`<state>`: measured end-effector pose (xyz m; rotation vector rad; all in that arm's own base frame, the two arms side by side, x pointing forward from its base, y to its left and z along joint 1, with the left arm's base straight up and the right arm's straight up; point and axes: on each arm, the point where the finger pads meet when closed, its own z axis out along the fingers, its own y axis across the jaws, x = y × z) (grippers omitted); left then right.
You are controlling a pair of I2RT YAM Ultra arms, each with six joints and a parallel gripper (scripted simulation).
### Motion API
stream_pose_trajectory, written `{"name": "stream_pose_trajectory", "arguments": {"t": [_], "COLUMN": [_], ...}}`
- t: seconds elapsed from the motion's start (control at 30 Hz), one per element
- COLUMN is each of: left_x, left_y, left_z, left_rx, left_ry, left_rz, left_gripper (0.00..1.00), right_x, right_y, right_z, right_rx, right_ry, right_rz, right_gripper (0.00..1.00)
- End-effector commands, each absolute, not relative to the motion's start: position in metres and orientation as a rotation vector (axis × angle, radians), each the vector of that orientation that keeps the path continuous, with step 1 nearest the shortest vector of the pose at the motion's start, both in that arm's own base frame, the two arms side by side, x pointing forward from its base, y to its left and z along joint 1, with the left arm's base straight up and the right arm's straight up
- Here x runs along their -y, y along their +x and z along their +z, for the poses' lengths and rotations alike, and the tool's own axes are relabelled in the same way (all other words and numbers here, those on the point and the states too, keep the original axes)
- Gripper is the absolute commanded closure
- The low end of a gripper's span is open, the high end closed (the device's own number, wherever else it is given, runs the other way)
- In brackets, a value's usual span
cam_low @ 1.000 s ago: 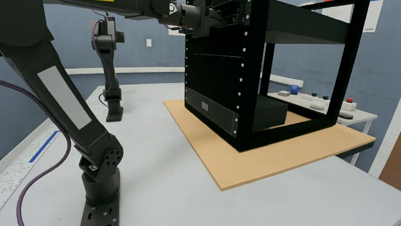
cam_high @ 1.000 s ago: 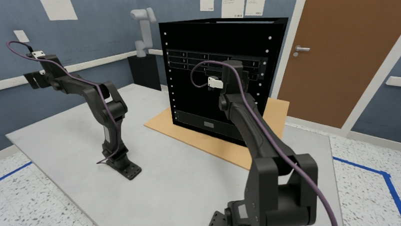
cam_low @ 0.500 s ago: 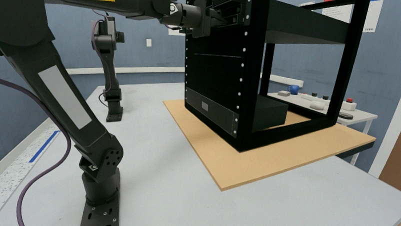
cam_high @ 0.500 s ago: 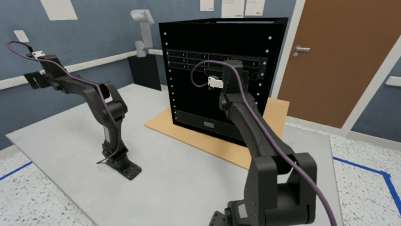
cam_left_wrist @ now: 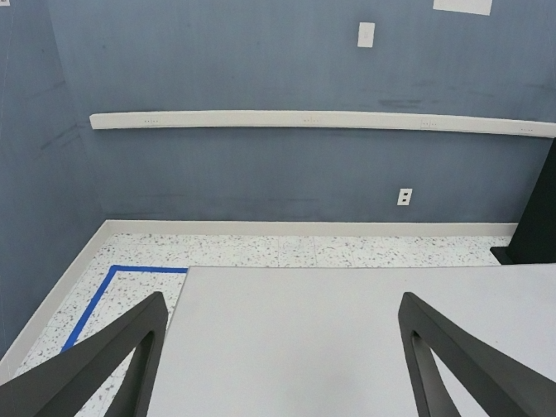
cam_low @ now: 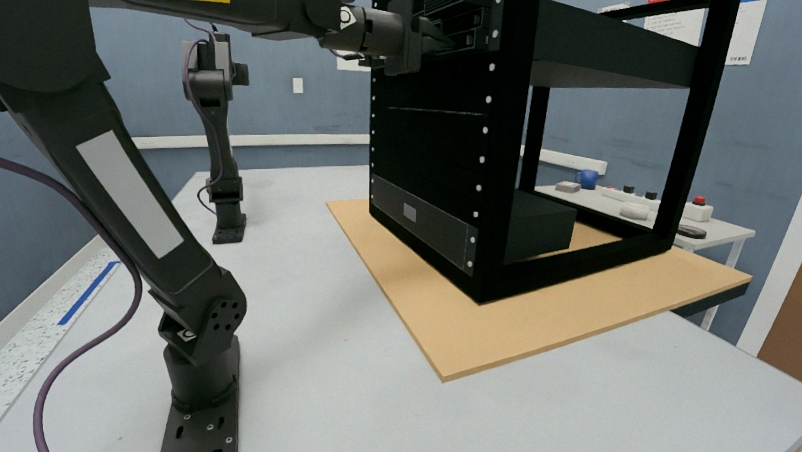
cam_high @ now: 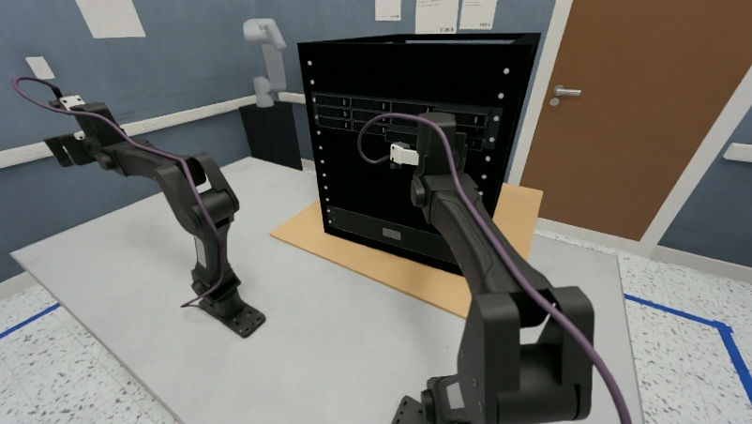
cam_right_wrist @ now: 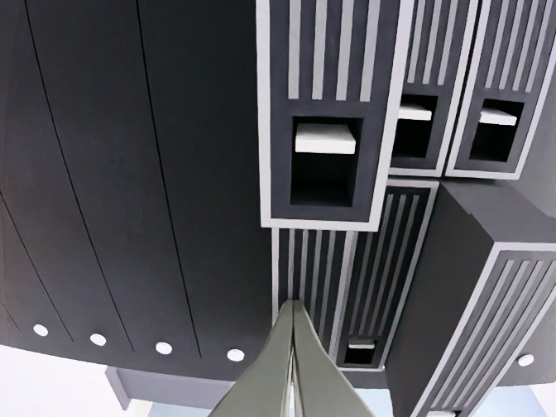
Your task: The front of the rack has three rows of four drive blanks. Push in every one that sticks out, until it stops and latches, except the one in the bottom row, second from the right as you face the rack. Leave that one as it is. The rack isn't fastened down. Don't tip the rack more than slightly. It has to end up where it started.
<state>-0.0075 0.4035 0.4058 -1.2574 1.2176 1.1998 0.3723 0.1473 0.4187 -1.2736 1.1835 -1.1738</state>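
Upright on a tan board [cam_high: 368, 263] [cam_low: 421, 336], toward the far right of the table [cam_high: 315, 341] [cam_low: 314, 336] [cam_left_wrist: 278, 359]: the rack [cam_high: 368, 178] [cam_low: 426, 140] [cam_right_wrist: 202, 179]. At the upper part of its front, three rows of blanks. Well out from the front, the top right blank [cam_high: 458, 115] [cam_right_wrist: 498, 313]; also out, the spared blank [cam_high: 400, 136] [cam_right_wrist: 323, 107], bottom row, second from right. Set back beside these, the middle right blank [cam_right_wrist: 385, 269] and the bottom right blank [cam_right_wrist: 309, 265]. Pressed together with nothing between, at the bottom right blank, the right pincer [cam_low: 449, 43] [cam_right_wrist: 292, 310]; contact impossible to tell. Spread wide and empty at the left, well apart from the rack, the left pincer [cam_high: 66, 151] [cam_low: 241, 74] [cam_left_wrist: 282, 304].

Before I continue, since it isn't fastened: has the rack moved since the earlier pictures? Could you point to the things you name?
No; the rack [cam_high: 368, 184] [cam_low: 505, 168] [cam_right_wrist: 89, 156] stands at the same spot on the wooden board [cam_high: 368, 263] [cam_low: 533, 331] in the exterior view.
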Motion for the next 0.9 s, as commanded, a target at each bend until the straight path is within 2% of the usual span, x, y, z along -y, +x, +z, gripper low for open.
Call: {"name": "stream_pose_trajectory", "arguments": {"t": [0.0, 0.87], "left_x": [-0.3978, -0.3978], "left_y": [-0.0098, -0.0098], "left_z": [0.4159, 0.4159], "left_rx": [-1.199, -1.199], "left_ry": [-1.225, -1.225], "left_rz": [1.225, 1.225], "left_gripper": [0.00, 0.00], "right_x": [-0.1446, -0.1424], "right_y": [0.3760, 0.3717], "right_z": [0.4426, 0.4494], "right_rx": [-1.165, -1.157], "right_ry": [-1.203, -1.186], "right_rz": [-1.171, -1.169], "right_gripper": [1.00, 1.00]}}
